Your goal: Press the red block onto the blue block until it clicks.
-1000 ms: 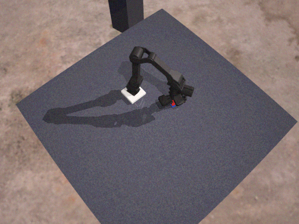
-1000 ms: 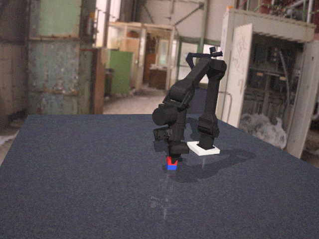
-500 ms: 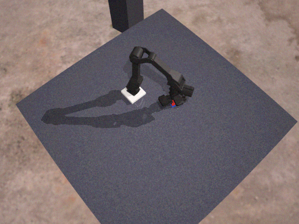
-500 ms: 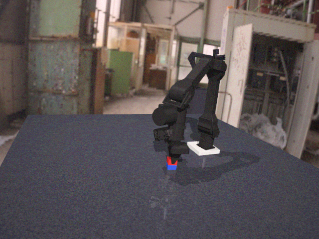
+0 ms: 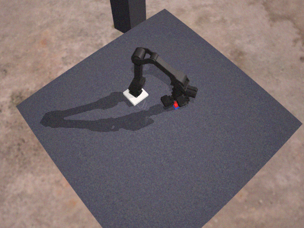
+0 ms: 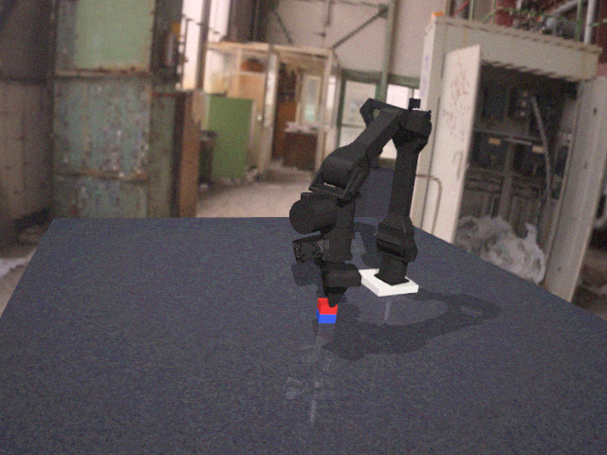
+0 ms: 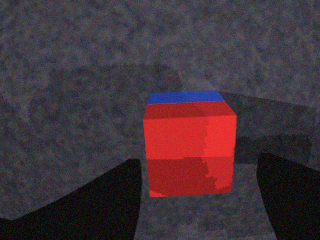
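The red block (image 5: 175, 105) (image 6: 327, 308) (image 7: 187, 137) sits squarely on top of the blue block (image 5: 175, 108) (image 6: 326, 318) (image 7: 185, 97), with no gap visible between them in the exterior view. The blue block rests on the table; in the wrist view only a strip of it shows beyond the red one. My gripper (image 6: 333, 301) (image 7: 200, 168) is open, its fingers on either side of the red block. In the wrist view there is a gap between each finger and the block, wider on the right. The underside where the blocks meet is hidden.
The arm's white base plate (image 5: 134, 101) (image 6: 395, 290) stands on the dark table (image 5: 176, 159) (image 6: 147, 353), behind the blocks in the exterior view. A dark pillar (image 5: 121, 15) stands beyond the table's edge. The arm's shadow falls across the table.
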Available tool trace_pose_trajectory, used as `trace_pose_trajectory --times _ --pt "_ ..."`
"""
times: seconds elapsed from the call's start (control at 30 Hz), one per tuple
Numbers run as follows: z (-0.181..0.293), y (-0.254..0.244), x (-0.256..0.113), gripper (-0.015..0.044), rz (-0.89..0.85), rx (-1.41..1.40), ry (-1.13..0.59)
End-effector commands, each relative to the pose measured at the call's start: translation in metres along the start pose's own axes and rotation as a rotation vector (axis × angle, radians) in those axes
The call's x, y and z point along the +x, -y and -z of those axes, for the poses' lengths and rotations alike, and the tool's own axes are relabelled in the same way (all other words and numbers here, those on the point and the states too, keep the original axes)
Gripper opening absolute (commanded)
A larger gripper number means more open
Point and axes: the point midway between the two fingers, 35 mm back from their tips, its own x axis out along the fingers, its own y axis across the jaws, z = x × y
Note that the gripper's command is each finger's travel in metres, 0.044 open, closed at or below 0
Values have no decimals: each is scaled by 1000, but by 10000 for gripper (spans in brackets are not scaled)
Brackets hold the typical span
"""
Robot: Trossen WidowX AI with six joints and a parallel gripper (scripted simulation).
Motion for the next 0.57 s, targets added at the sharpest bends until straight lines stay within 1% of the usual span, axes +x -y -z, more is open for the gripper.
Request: trace_pose_trajectory --times 0.0,0.07,0.13,0.53 --pt "-4 -4 -50 220 -21 -1 24" --pt "-1 -2 -77 220 -21 0 24" --pt "0 0 -87 220 -21 0 24" --pt "-3 -3 -87 220 -21 0 24"
